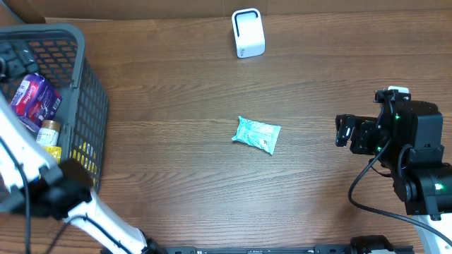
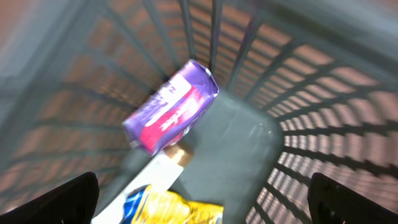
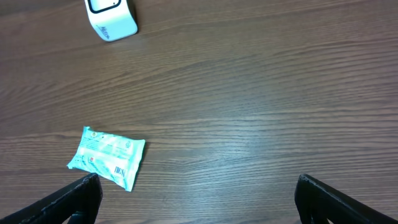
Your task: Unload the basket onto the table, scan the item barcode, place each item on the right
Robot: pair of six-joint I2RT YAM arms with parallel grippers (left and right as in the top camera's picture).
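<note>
Hovering above the grey basket [image 1: 79, 44], left gripper [image 2: 205, 200] has its fingers spread wide, nothing between them, above a purple packet [image 2: 171, 107] and a yellow bag [image 2: 175, 209]. Teal packet [image 1: 257, 135] lies flat mid-table, well apart from the white scanner [image 1: 248, 33] at the far edge. Right gripper [image 3: 199, 196] hangs spread and empty to the packet's right, touching nothing.
</note>
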